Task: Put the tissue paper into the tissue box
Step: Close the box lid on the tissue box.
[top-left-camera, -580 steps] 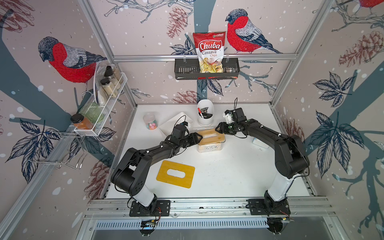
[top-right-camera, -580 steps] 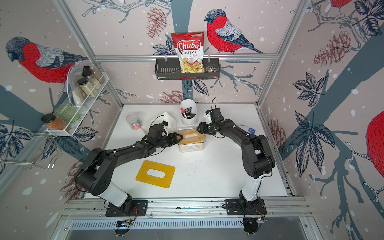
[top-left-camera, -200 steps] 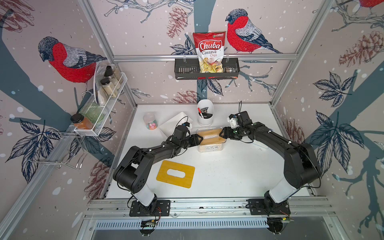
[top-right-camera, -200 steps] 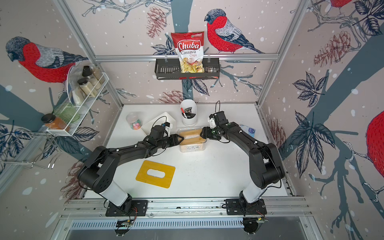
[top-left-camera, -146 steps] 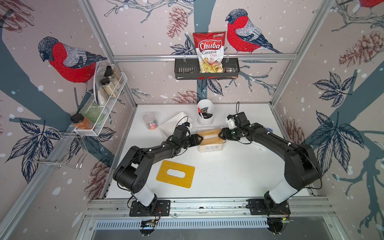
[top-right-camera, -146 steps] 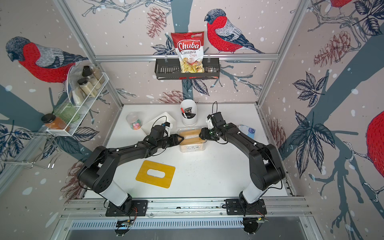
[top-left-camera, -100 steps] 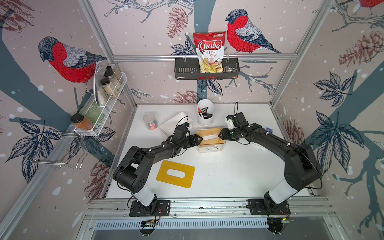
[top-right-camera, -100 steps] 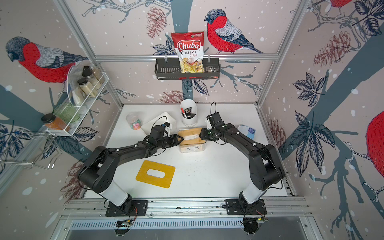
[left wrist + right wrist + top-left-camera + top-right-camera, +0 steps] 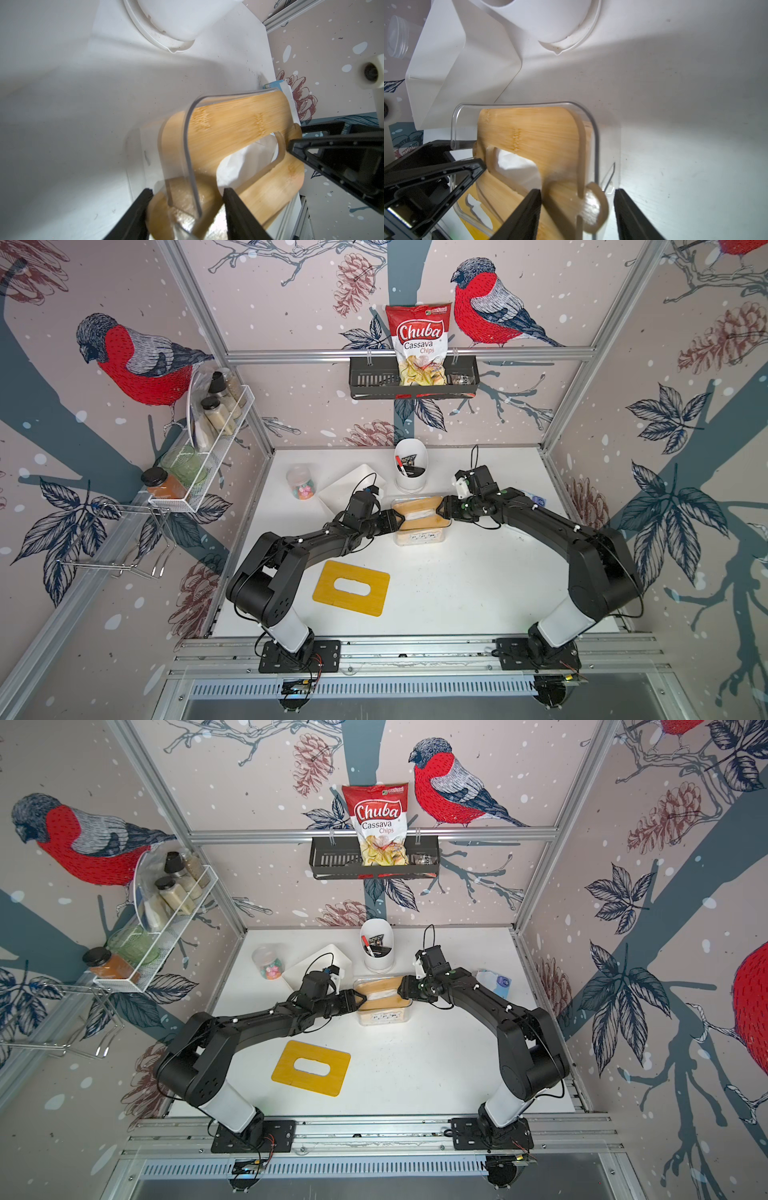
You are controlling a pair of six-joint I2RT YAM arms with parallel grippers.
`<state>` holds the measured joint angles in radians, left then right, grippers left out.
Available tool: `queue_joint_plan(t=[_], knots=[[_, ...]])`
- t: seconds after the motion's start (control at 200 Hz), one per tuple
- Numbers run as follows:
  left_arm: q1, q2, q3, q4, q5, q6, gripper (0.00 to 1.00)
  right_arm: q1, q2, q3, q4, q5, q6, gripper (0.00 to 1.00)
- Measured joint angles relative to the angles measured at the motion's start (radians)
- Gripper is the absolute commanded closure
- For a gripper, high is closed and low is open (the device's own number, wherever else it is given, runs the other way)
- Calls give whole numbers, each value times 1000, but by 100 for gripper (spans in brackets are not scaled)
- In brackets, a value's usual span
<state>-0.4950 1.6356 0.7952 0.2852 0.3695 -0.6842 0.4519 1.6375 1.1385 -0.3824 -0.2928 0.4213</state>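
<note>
Squarely flanked at both ends

At the centre of both top views the clear tissue box (image 9: 422, 536) (image 9: 384, 1016) stands on the white counter (image 9: 478, 572). The tissue paper (image 9: 415, 516) lies inside it, showing white through the slot of a bamboo board (image 9: 419, 506) set in the box's mouth. That board looks tilted rather than flush.

My left fingers (image 9: 397, 519) are at the box's left end in the frame and my right fingers (image 9: 444, 508) at its right end. The tissue is therefore between my two sets of tips, and neither touches it.

In the left wrist view my fingers stand partly spread astride the box's end wall and the end of the board (image 9: 239, 122). The tissue (image 9: 245, 164) lies just beyond them in the slot. I cannot tell whether they press on anything.

In the right wrist view my fingers are also spread, on either side of the board's (image 9: 529, 128) rounded end. A sliver of gap shows at one side, so they hold nothing. The tissue (image 9: 517, 168) sits just past them.

A second slotted yellow lid (image 9: 378, 597) (image 9: 338, 1077) lies flat lower in the frame, well apart from the box. A white cup (image 9: 411, 485) stands just above the box.
</note>
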Motion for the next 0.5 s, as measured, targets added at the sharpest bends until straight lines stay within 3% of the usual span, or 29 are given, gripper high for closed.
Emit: queue_joint_plan(t=[0.105,0.27,0.5], knots=[[0,-6,0,0,1,-2,43,-31,5,7,-3,-28,-14,33],[0,-11,0,0,0,-15,43,-53,-8,4,-15,-63,-31,41],[0,-11,1,0,0,-15,43,-21,-40,-39,-15,-71,-27,45]])
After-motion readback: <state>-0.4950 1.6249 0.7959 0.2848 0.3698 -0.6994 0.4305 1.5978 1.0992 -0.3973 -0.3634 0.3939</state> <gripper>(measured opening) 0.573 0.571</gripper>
